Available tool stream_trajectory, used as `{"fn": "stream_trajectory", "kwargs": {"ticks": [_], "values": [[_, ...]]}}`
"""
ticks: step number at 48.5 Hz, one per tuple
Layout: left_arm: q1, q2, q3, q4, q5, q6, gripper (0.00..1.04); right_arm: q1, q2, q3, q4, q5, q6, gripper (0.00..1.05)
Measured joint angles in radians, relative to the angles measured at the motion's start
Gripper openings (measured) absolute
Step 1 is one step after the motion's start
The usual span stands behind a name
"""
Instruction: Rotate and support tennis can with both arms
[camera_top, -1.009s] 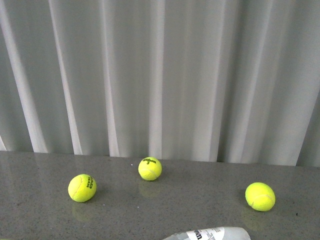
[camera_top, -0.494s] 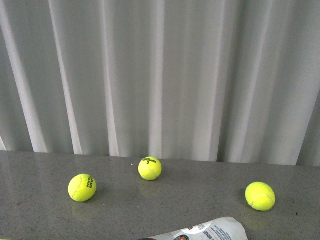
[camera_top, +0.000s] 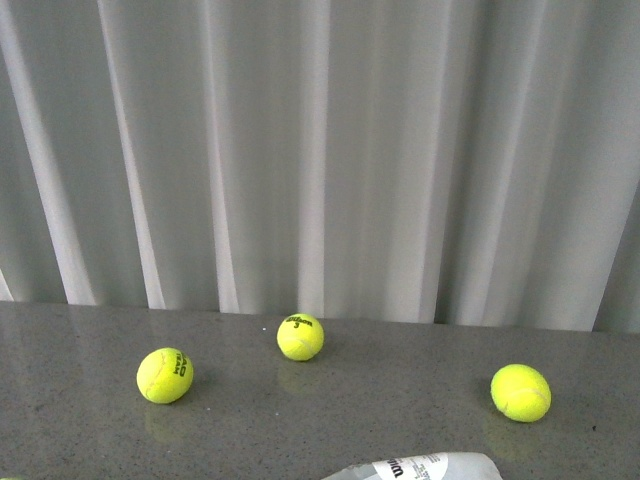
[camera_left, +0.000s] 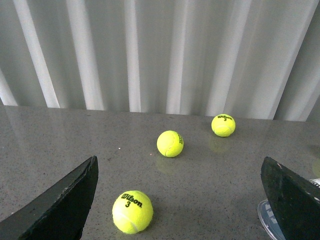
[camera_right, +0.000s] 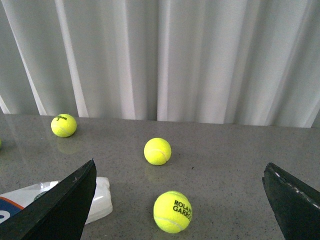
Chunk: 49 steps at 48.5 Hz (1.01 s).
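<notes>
Firstly, container: one tennis can (camera_top: 420, 467), clear tube with white Wilson label, lay on its side on the grey table (camera_top: 80, 420) at the near edge of the front view, only its upper flank in frame. Whether it held anything could not be told.

Loose items, outside the can: five yellow tennis balls on the table, namely the left ball (camera_top: 165, 375), the middle ball (camera_top: 300, 337) nearest the white curtain (camera_top: 320, 150), the right ball (camera_top: 520, 392), and two nearer ones, one by each gripper. All lay well apart.

Left gripper (camera_left: 178, 165): jaws spread wide, holding nothing, with the table and balls in the gap. A ball marked Wilson 3 (camera_left: 132, 212) lay nearest to it. A rounded clear edge of the can (camera_left: 266, 220) peeped from behind one finger.

Right gripper (camera_right: 178, 167): jaws spread wide, holding nothing. A ball printed Roland Garros (camera_right: 172, 211) lay nearest. One end of the can (camera_right: 99, 199) showed just beside one finger, with orange and navy label visible.

Front view: neither arm in frame. Wrist views alone showed the fingers.
</notes>
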Motion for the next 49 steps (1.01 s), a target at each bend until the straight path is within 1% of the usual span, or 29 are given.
{"fn": "stream_trajectory", "kwargs": {"ticks": [30, 32, 33, 34, 36, 38, 40, 43, 44, 47, 49], "values": [[0.0, 0.0, 0.0, 0.0, -0.001, 0.0, 0.98, 0.0, 0.0, 0.0, 0.0, 0.0, 0.0, 0.98], [-0.01, 0.028, 0.014, -0.045, -0.035, -0.029, 0.98, 0.0, 0.0, 0.0, 0.0, 0.0, 0.0, 0.98], [-0.014, 0.061, 0.037, -0.103, -0.064, -0.069, 0.98, 0.0, 0.0, 0.0, 0.0, 0.0, 0.0, 0.98], [-0.016, 0.11, 0.061, -0.149, -0.068, -0.105, 0.98, 0.0, 0.0, 0.0, 0.0, 0.0, 0.0, 0.98], [-0.016, 0.241, 0.101, -0.153, -0.04, -0.169, 0.98, 0.0, 0.0, 0.0, 0.0, 0.0, 0.0, 0.98], [-0.008, 0.375, 0.128, -0.094, 0.011, -0.224, 0.98, 0.0, -0.001, 0.0, 0.0, 0.0, 0.0, 0.98], [0.008, 0.578, 0.171, 0.038, 0.122, -0.27, 0.98, 0.0, 0.0, 0.0, 0.0, 0.0, 0.0, 0.98], [0.023, 0.773, 0.23, 0.166, 0.238, -0.307, 0.98, 0.0, 0.0, 0.0, 0.0, 0.0, 0.0, 0.98], [0.025, 0.804, 0.24, 0.184, 0.257, -0.316, 0.98, 0.0, 0.0, 0.0, 0.0, 0.0, 0.0, 0.98], [0.031, 0.981, 0.298, 0.281, 0.371, -0.346, 0.98, 0.0, -0.001, 0.0, 0.0, 0.0, 0.0, 0.98], [0.031, 1.087, 0.332, 0.334, 0.427, -0.355, 0.98, 0.0, 0.0, 0.0, 0.0, 0.0, 0.0, 0.98]]}}
